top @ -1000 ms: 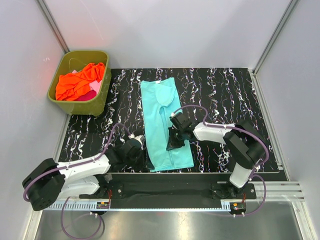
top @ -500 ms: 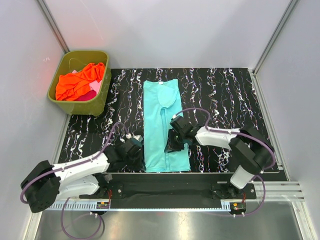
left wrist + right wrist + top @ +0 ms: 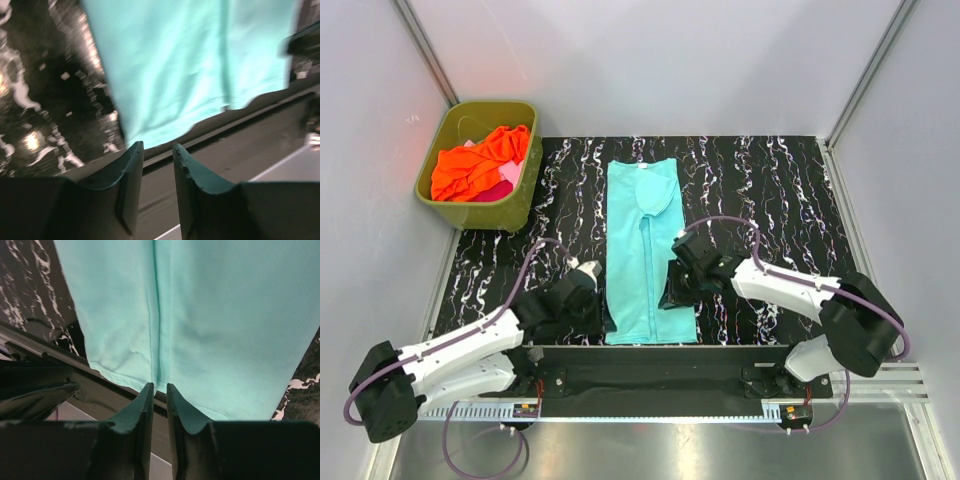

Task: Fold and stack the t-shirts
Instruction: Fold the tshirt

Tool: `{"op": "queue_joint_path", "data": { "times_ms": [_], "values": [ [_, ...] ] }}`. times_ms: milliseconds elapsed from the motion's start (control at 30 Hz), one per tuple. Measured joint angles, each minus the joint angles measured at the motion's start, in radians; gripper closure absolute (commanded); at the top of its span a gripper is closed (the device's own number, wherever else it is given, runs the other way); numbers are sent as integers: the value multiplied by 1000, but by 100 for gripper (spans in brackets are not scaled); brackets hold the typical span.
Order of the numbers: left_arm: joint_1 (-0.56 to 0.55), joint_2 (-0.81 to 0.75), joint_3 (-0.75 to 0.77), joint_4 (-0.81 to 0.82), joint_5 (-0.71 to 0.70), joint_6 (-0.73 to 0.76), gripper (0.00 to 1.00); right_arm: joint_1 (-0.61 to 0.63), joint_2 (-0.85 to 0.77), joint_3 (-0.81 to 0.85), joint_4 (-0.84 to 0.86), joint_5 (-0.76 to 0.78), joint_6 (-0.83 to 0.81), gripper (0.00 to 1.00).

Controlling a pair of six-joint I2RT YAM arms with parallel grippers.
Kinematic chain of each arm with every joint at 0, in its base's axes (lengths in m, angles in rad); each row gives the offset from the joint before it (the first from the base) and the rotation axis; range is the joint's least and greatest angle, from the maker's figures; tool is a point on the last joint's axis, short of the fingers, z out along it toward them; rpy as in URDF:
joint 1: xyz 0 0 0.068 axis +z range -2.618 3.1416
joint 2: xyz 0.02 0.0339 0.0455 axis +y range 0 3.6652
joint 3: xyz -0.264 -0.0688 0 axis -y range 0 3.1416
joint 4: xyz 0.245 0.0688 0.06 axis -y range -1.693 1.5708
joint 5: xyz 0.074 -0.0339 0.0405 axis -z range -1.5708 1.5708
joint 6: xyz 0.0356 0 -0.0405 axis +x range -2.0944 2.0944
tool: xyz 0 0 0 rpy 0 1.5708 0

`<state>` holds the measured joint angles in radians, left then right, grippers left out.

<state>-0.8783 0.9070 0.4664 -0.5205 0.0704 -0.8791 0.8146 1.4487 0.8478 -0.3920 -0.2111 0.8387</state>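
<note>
The teal t-shirt lies flat on the black marbled table, folded into a long narrow strip running front to back, collar end far. My left gripper is at the shirt's near left corner. In the left wrist view its jaws stand slightly apart and empty, with the shirt just beyond the tips. My right gripper is over the shirt's near right part. In the right wrist view its jaws are almost together at the hem of the shirt, with no cloth between them. The orange t-shirt and a pink one lie in the tub.
The olive-green tub stands at the table's far left corner. The table's near edge and a black rail run just below the shirt's hem. Grey walls close in the left, back and right sides.
The shirt's near end has swung left, so the strip now lies straight. Both grippers have risen a little from the table, and the right arm has stretched out.
</note>
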Motion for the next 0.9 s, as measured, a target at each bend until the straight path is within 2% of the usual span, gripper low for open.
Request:
{"op": "queue_joint_path", "data": {
  "times_ms": [133,200,333,500,600,667,733,800,900],
  "values": [
    [1,1,16,105,39,-13,74,39,28,-24,4,10,20,79],
    [1,40,-7,224,84,-32,80,65,67,-23,14,16,25,81],
    [-32,190,-47,343,109,-69,81,117,172,-22,22,33,37,84],
    [-90,270,-57,381,110,-95,83,138,188,-5,36,40,53,85],
    [-95,293,-57,388,109,-105,80,138,187,-4,34,44,56,82],
    [-98,289,-54,373,105,-103,73,138,180,2,18,48,55,73],
    [-98,264,-33,310,95,-91,70,139,158,8,-6,54,56,69],
    [-98,216,5,240,77,-77,69,139,113,14,-34,55,55,74],
    [-95,105,56,181,57,-59,71,139,36,40,-106,67,46,91]
  ]
}}
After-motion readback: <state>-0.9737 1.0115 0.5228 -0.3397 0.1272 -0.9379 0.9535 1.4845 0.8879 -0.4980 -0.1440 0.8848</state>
